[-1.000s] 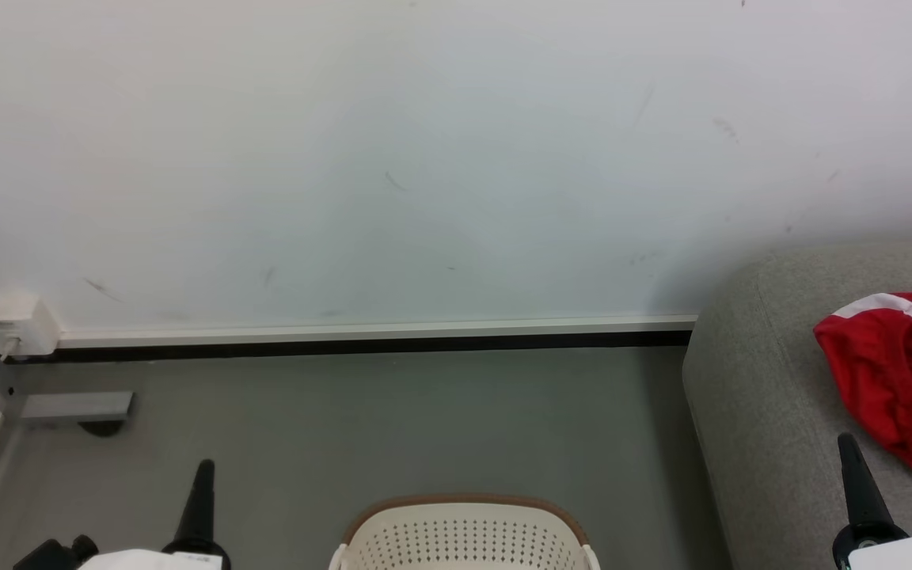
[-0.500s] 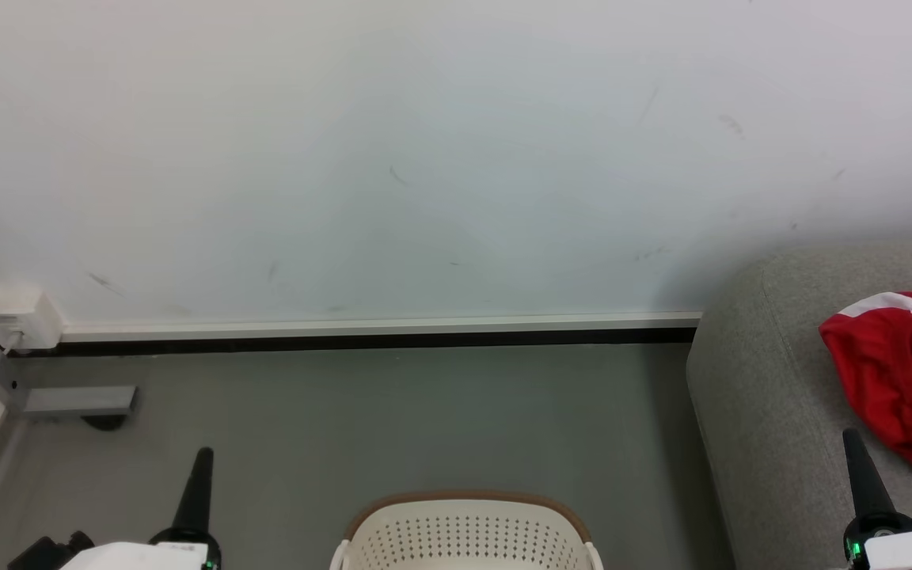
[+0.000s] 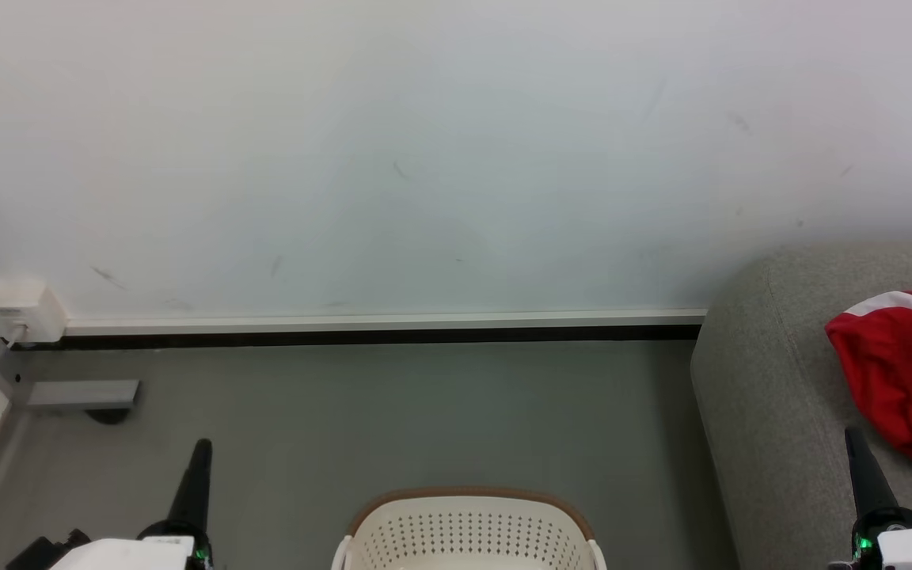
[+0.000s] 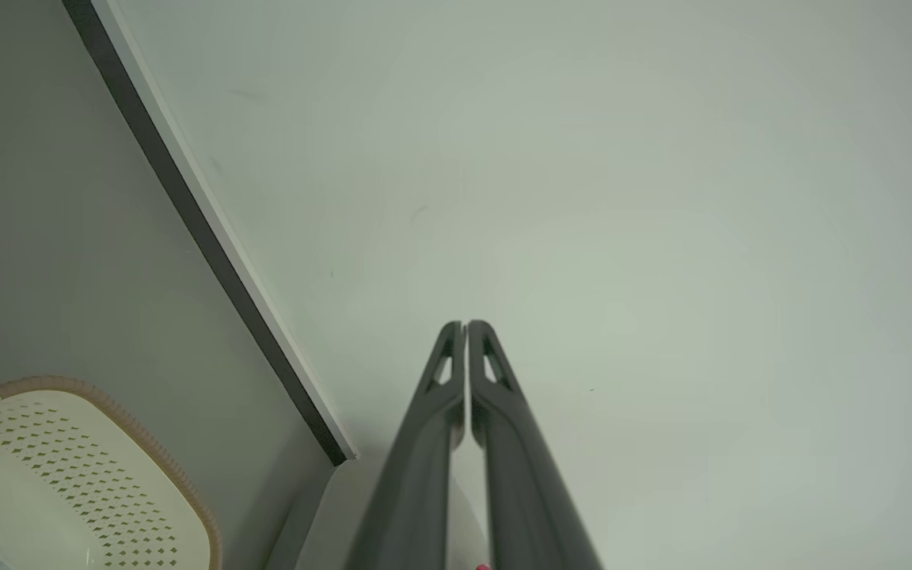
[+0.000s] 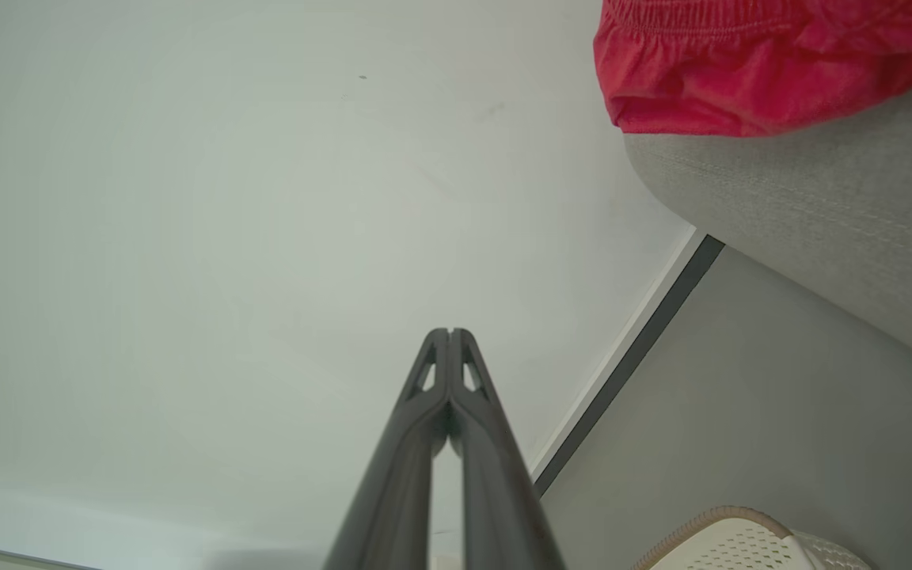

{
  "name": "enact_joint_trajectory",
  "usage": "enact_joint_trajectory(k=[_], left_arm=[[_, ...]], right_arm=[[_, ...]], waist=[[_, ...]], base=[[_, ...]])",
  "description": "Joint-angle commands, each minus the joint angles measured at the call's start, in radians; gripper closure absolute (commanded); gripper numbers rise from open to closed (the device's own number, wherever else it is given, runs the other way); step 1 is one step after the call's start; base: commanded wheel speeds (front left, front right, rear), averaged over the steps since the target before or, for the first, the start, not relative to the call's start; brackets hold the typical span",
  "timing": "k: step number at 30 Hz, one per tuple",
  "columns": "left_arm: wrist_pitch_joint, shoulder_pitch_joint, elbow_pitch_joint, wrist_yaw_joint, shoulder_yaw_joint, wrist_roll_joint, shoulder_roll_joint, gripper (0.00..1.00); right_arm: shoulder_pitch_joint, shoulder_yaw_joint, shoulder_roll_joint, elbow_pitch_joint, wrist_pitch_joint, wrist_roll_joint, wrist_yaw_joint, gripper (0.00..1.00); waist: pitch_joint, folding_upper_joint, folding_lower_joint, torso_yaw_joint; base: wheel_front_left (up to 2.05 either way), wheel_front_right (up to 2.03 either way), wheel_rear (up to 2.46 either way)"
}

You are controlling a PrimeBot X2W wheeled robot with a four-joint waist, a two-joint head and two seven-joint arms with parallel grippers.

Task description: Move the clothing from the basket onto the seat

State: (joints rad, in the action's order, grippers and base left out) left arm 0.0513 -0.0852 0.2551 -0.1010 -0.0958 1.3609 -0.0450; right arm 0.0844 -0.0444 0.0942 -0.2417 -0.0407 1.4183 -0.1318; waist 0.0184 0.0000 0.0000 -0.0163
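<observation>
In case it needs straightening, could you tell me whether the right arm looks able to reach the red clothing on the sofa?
Probably yes: the right gripper, shut, stands near the clothing lying on the seat, with nothing between them, though it must open first.

clothing (image 3: 903, 380) on seat (image 3: 765, 396) | basket (image 3: 468, 530) left of seat

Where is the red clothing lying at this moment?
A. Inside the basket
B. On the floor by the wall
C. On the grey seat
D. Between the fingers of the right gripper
C: the clothing rests on the seat, apart from the basket and clear of the right gripper, whose fingers are closed together.
</observation>
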Motion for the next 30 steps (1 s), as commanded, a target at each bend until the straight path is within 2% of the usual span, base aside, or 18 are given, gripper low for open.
enact_joint_trajectory(k=[1, 30], left_arm=[[0.006, -0.017, -0.007, -0.006, -0.006, 0.029, -0.007, 1.0], [0.061, -0.034, -0.006, -0.03, -0.021, 0.229, -0.008, 1.0]], right_arm=[[0.021, -0.01, -0.001, 0.002, -0.004, 0.021, 0.001, 1.0], [0.036, -0.054, -0.03, -0.009, -0.057, 0.19, 0.002, 1.0]], waist=[[-0.001, 0.0, 0.0, 0.001], [-0.016, 0.0, 0.0, 0.014]], base=[[0.0, 0.0, 0.0], [0.0, 0.0, 0.0]])
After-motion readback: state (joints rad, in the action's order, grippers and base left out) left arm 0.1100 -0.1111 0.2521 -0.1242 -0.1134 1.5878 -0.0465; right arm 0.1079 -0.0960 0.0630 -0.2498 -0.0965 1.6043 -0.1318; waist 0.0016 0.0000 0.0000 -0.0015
